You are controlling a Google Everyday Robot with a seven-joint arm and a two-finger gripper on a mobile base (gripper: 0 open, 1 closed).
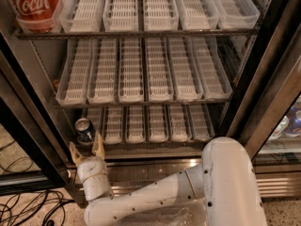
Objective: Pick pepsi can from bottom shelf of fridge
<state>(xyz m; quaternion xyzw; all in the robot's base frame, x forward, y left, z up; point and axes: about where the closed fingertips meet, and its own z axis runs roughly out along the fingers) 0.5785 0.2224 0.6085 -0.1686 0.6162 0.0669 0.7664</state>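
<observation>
The pepsi can is dark blue with a silver top. It stands upright at the left end of the bottom shelf of the fridge. My gripper sits just below and in front of the can. Its two tan fingers point up and are spread apart, with nothing between them. The right fingertip reaches the can's lower edge. The white arm runs from the lower right to the gripper.
A big red Coca-Cola container stands on the top shelf at the left. White slotted lane trays fill the middle shelf. The black door frame runs down the left. Black cables lie on the floor at the lower left.
</observation>
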